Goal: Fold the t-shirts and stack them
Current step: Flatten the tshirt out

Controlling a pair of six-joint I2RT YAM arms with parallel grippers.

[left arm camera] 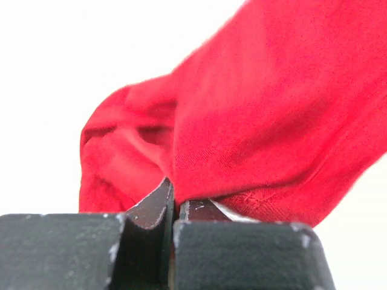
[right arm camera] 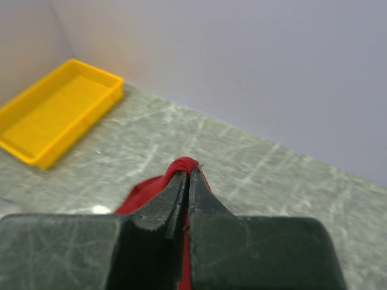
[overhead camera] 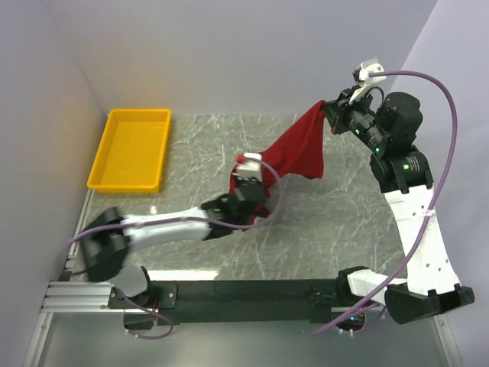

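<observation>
The dark red t-shirt (overhead camera: 299, 151) hangs stretched in the air between my two grippers, above the middle of the marble table. My right gripper (overhead camera: 330, 109) is shut on one upper edge of the shirt, raised high at the back right. In the right wrist view a small fold of red cloth (right arm camera: 181, 164) pokes out past the shut gripper (right arm camera: 190, 175). My left gripper (overhead camera: 256, 200) is shut on the shirt's lower part. In the left wrist view it (left arm camera: 174, 194) pinches the cloth (left arm camera: 260, 121) near a hem. The neck label is not visible.
A yellow tray (overhead camera: 131, 147) stands at the back left of the table; it also shows in the right wrist view (right arm camera: 54, 112). Grey walls close the left, back and right sides. The marble tabletop (overhead camera: 336, 229) lies under the hanging shirt.
</observation>
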